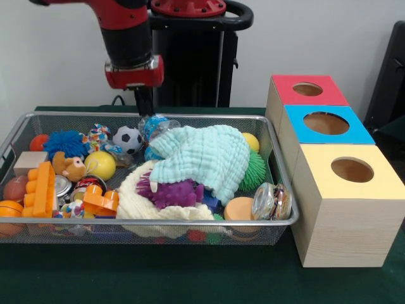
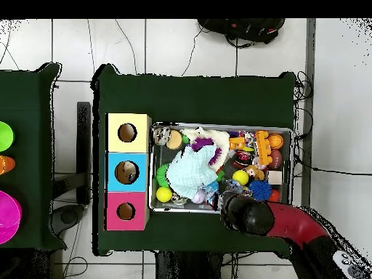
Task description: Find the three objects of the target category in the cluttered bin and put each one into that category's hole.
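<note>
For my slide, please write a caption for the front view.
Sawyer gripper poised over a toy-filled mesh bin beside three holed boxes.

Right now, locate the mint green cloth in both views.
Front view: mint green cloth lies mid-bin, right of centre, draped over the toys.
Overhead view: cloth sits in the bin's left half, beside the blue box.
Shared landmark: the blue box, middle of the three boxes.

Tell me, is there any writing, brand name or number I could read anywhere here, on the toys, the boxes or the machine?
None can be read.
The red-topped box, blue-topped box and yellow-topped box: plain colour, no labels.
The red and black arm: no legible marking.
The round tin and the clear jar in the wire bin: any print is too small to read.
</note>
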You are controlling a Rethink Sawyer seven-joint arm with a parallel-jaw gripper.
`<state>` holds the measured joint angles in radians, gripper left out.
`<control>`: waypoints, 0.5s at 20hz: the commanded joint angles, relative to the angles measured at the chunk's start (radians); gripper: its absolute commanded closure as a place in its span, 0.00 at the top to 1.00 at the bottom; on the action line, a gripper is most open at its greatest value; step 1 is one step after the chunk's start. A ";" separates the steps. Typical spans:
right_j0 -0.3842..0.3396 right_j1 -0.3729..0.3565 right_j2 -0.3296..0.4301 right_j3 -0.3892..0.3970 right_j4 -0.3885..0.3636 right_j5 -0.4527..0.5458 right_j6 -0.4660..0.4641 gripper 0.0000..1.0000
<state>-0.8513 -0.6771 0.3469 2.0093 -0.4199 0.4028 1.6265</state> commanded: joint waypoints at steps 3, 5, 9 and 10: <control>0.019 0.154 0.008 -0.133 -0.033 -0.160 0.063 1.00; 0.024 0.153 0.002 -0.134 -0.026 -0.155 0.066 1.00; 0.019 0.153 -0.003 -0.124 -0.016 -0.160 0.069 1.00; 0.018 0.154 -0.002 -0.123 -0.013 -0.157 0.068 1.00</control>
<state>-0.8387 -0.5576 0.3463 1.9788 -0.4197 0.2450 1.6265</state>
